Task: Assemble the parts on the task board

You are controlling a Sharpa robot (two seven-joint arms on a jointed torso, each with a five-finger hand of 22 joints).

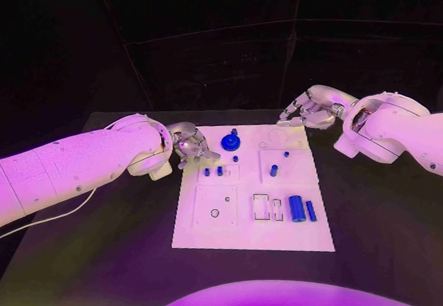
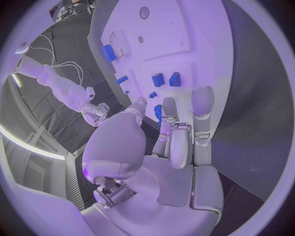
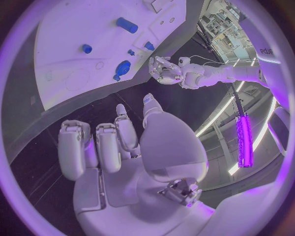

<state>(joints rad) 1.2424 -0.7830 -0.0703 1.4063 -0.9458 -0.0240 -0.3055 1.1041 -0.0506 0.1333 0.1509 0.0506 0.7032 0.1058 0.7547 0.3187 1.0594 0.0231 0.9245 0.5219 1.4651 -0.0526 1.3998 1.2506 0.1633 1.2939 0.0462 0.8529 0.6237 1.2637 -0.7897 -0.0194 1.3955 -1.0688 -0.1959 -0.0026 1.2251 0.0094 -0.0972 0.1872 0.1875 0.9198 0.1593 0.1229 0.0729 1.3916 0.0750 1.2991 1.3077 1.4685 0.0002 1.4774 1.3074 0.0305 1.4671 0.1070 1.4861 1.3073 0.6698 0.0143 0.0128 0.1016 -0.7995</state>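
While the fingers [image 2: 178, 132] of the left hand [image 1: 189, 146] hung loosely apart and empty at the far left edge of the white plastic task board [image 1: 249, 231], the right hand [image 1: 308, 111] hovered equally empty beyond its far right corner. Small, stiff, smooth blue plastic parts [image 1: 297, 208] lay on it, probably light and slippery, best pinched across their sides above the black bench [image 1: 386, 213].

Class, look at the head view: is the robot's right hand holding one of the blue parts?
No. The right hand hovers beyond the far edge of the task board with nothing between its fingers.
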